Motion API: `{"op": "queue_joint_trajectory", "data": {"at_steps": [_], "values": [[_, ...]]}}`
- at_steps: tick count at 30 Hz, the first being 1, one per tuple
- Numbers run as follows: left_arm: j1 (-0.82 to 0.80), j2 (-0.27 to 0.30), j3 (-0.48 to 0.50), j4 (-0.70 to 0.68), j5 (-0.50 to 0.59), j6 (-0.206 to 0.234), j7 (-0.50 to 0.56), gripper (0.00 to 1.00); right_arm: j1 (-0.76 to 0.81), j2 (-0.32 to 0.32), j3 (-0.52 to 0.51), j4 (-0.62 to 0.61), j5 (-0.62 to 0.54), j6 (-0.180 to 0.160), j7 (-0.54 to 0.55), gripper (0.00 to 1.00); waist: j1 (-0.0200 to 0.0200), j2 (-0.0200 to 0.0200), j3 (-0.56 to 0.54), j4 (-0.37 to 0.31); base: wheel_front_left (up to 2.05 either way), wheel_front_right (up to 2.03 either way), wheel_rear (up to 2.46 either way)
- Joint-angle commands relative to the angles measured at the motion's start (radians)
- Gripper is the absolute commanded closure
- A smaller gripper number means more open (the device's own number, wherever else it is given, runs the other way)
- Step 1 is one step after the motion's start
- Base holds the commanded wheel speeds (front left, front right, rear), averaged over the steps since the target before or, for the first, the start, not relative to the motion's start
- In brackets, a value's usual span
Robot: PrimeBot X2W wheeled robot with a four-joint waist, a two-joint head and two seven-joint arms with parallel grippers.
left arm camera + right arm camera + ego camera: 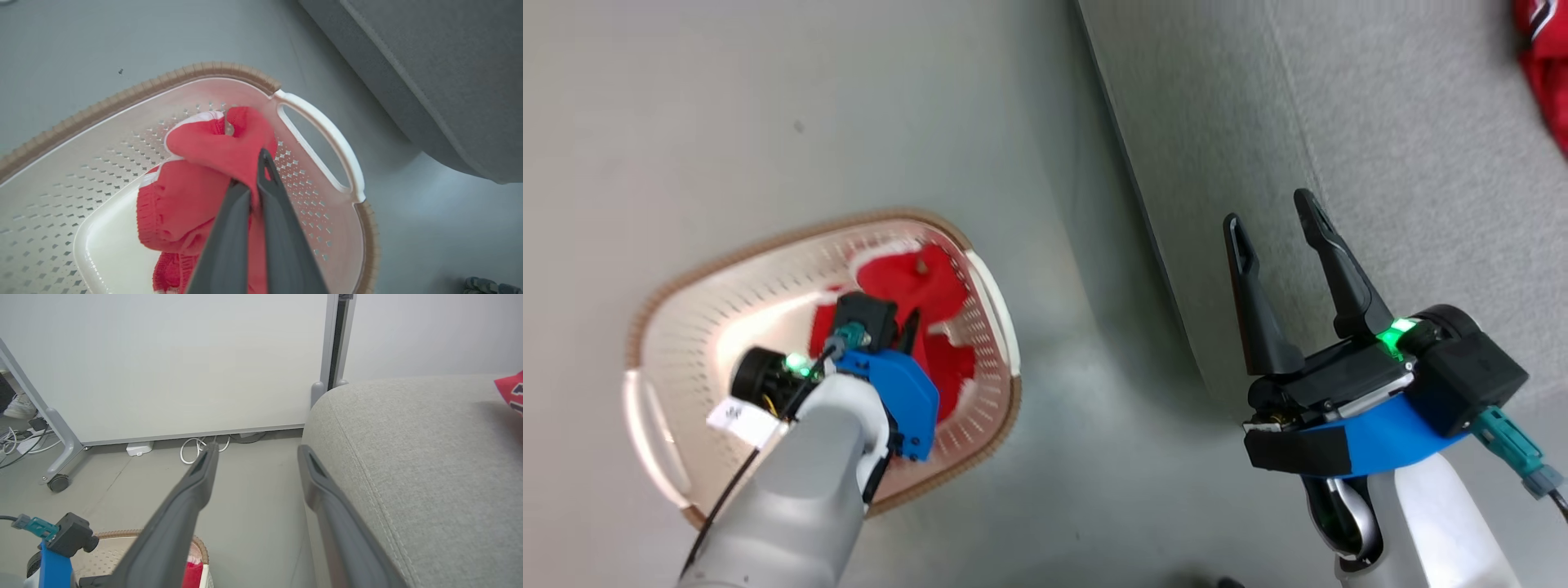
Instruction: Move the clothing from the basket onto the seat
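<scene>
Down inside the basket [212, 67], the left gripper [250, 171] is pinched together on a fold of the red shorts [196, 143]. Its two dark fingers meet with cloth caught between them near the top of the bundle. The grip sits on the highest ridge of fabric, likely because that fold stands clear of the perforated wall and offers something thin enough to clamp. The rest of the shorts lie crumpled below, the ribbed waistband and white trim resting on the basket's pale bottom, close to the end with the white handle.

The basket stands on the grey floor [768, 98] just beside the seat [1380, 163], its handle end turned toward the cushion's edge, so the carry across should be short. On the seat's far corner lies the jersey [1543, 73], red with dark lettering, well apart from the basket. By that, half the task looks done and the shorts are the last piece.

The right gripper [1267, 208] hangs over the seat's near edge with its fingers spread wide and nothing between them. It seems parked there to keep out of the left arm's way.

The next move calls for a straight lift. The hanging cloth could drag on the rim, or slip if the pinch holds only a thin layer.
</scene>
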Motion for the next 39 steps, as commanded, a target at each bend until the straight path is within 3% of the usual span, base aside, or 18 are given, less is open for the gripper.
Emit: {"op": "queue_joint_trajectory", "data": {"at_steps": [1, 10, 24, 31, 39], "values": [[0.014, -0.006, 0.004, -0.006, -0.008, -0.004, -0.009, 1.0, 0.005, -0.001, 0.0, 0.003, -0.006, 0.0, 0.002, 0.0, 0.0001, 0.0, -0.096, 0.05, 0.0, 0.0, 0.0], [0.104, -0.022, 0.006, -0.073, -0.041, -0.013, -0.034, 1.0, 0.06, -0.001, -0.02, 0.033, -0.032, 0.0, 0.046, 0.0, 0.0001, 0.0, -0.294, 0.128, 0.0, 0.0, 0.0], [0.198, -0.017, 0.061, -0.344, 0.024, -0.011, -0.035, 1.0, 0.159, -0.002, -0.035, 0.03, -0.035, 0.0, 0.111, 0.0, 0.0001, 0.0, -0.507, 0.229, 0.0, 0.0, 0.0], [0.144, -0.025, 0.028, -0.398, 0.037, -0.017, -0.035, 1.0, 0.205, -0.001, -0.04, 0.04, -0.036, 0.0, 0.137, 0.0, 0.0001, 0.0, -0.575, 0.285, 0.0, 0.0, 0.0], [0.097, -0.027, -0.042, -0.476, -0.047, -0.02, 0.003, 1.0, 0.242, -0.001, -0.012, 0.068, -0.018, 0.0, 0.153, 0.0, 0.0001, 0.0, -0.641, 0.313, 0.0, 0.0, 0.0]]}}
